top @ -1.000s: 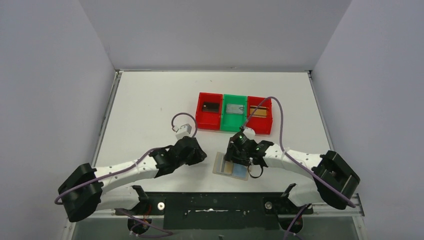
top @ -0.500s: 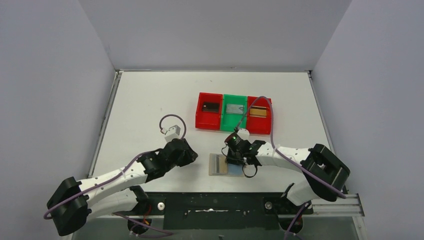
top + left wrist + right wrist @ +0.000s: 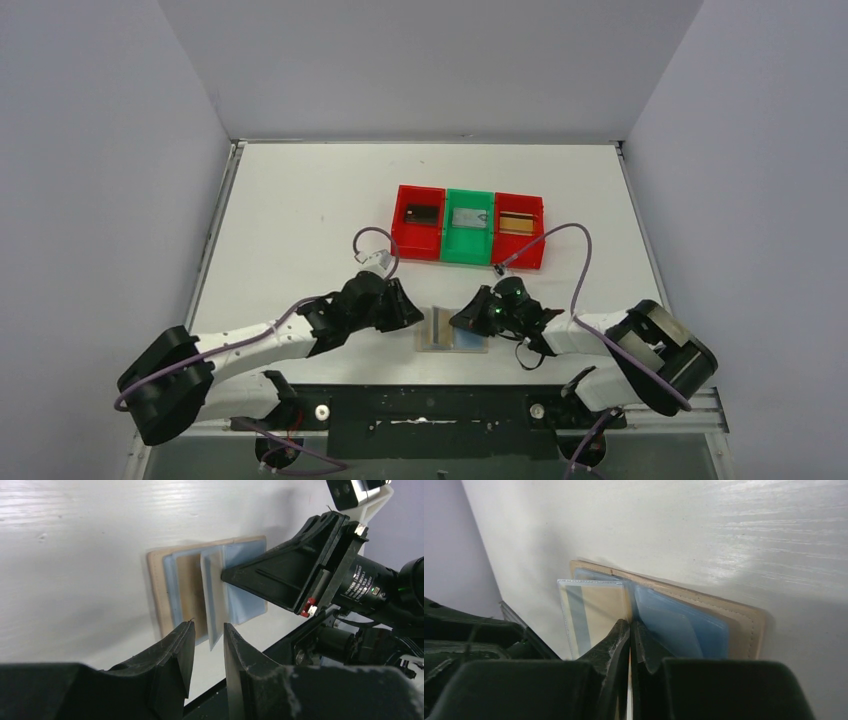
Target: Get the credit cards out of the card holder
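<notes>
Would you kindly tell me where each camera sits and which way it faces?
Top external: above and behind the arms, looking down at the table; both arms show, left pincer and right pincer flanking the card holder.
Left wrist: on the left arm, facing along its open pincer at the card holder and the right pincer.
Right wrist: on the right arm, facing past its shut pincer at the card holder.
Shared: the card holder.

L arm reaches low, in from the left; L gripper (image 3: 209, 632) has its jaws a little apart, nothing between them. R arm bent in from the right, wrist low; R gripper (image 3: 630, 626) jaws pressed together, tips facing L gripper, near but apart.
</notes>
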You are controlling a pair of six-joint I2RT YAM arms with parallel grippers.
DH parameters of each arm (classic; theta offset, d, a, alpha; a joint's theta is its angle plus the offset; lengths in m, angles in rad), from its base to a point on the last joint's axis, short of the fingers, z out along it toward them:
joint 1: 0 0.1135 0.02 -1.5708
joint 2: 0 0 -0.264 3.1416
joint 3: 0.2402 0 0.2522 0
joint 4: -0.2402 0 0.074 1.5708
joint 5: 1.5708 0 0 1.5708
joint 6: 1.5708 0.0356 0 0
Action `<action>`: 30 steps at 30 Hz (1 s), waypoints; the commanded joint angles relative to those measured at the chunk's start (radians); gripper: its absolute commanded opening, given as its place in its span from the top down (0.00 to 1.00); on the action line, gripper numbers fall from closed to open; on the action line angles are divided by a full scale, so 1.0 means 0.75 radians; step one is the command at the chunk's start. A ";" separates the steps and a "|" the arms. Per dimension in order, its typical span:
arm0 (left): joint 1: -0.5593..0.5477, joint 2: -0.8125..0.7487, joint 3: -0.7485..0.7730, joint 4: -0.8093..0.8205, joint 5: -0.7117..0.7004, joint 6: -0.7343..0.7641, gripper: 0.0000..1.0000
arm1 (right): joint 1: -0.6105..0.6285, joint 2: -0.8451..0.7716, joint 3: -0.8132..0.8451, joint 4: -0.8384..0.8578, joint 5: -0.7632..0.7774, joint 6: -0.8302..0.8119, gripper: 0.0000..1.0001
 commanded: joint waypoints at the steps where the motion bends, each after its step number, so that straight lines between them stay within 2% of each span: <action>1: -0.011 0.128 0.083 0.226 0.193 0.061 0.73 | -0.041 0.077 -0.106 0.230 -0.065 0.060 1.00; 6: -0.030 0.271 0.121 0.275 0.239 0.002 0.72 | -0.056 0.107 -0.124 0.259 -0.066 0.072 1.00; 17: -0.050 0.431 0.139 0.386 0.313 -0.051 0.71 | -0.075 0.100 -0.141 0.274 -0.074 0.080 1.00; 24: -0.064 0.327 0.135 0.277 0.157 -0.058 0.70 | -0.083 0.096 -0.144 0.244 -0.061 0.081 1.00; 30: -0.062 0.259 0.139 0.159 0.070 -0.044 0.67 | -0.102 0.119 -0.183 0.315 -0.073 0.116 1.00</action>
